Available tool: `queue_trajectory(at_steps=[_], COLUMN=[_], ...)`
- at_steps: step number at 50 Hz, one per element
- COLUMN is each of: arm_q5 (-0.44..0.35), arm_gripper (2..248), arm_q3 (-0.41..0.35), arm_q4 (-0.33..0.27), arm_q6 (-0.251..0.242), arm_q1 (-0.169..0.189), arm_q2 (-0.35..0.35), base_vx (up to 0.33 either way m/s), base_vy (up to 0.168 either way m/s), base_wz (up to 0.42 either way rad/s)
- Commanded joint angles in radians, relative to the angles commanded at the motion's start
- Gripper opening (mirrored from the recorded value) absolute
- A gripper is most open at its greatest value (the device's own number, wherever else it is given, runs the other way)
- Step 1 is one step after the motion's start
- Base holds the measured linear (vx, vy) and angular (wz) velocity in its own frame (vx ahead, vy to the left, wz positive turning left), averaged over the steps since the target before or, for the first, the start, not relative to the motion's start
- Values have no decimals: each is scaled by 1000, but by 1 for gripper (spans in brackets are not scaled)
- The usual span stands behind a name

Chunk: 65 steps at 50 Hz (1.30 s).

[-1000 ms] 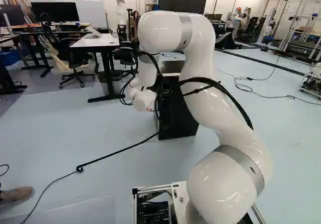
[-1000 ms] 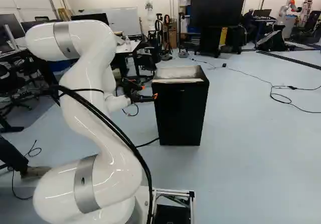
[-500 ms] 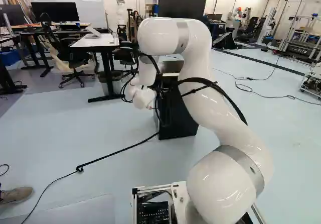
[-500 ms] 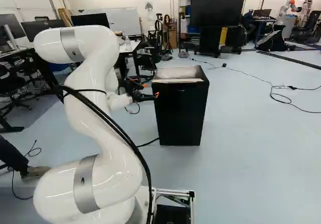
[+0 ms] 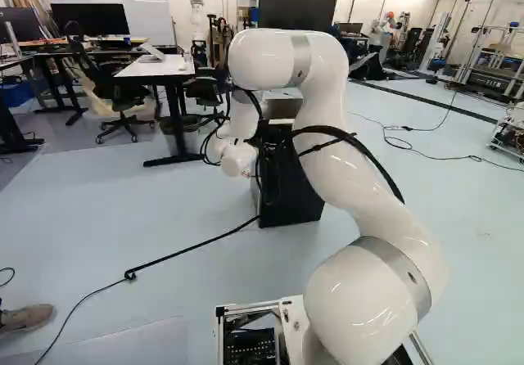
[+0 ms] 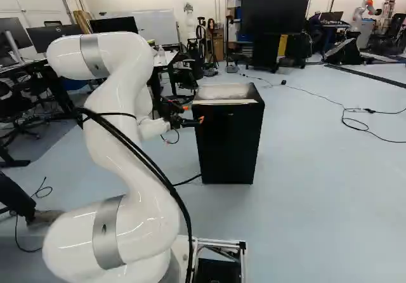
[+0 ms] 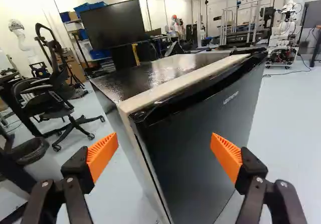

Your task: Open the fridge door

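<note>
The gripper (image 6: 193,114) is at the near left top corner of the black fridge (image 6: 228,143) in the right base view. Seen from the wrist, the gripper (image 7: 163,156) stands open, one orange pad (image 7: 103,156) out past the fridge's side edge and the other pad (image 7: 226,157) over the front of the dark door (image 7: 195,174). The door's upright edge lies between the two fingers, with nothing held. A thin dark seam runs between door and pale frame; the door looks closed. Whether a pad touches the door I cannot tell.
Beside the fridge in the wrist view are an office chair (image 7: 55,106) and a bin (image 7: 30,153). A black cable (image 5: 188,245) crosses the floor near the fridge. A large screen (image 6: 276,9) stands behind; another robot (image 6: 361,18) is farther back.
The arm's upper bend has come down, and the gripper has shifted slightly right, closer over the fridge's front corner. The base and the fridge have not moved.
</note>
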<state>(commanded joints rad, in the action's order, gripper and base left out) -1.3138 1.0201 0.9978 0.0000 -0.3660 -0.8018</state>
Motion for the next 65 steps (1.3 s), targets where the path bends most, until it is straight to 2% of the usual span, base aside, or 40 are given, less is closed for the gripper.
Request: queue_trajectory(at_steps=[39, 65], arm_q5=[0, 0], arm_gripper=[247, 247], arm_q3=[8, -97], arm_q4=[0, 0], arm_q6=[0, 0], arm_q1=[45, 49], arm_q2=[-5, 58], base_vx=[0, -1], base_vy=[0, -1], base_wz=[0, -4])
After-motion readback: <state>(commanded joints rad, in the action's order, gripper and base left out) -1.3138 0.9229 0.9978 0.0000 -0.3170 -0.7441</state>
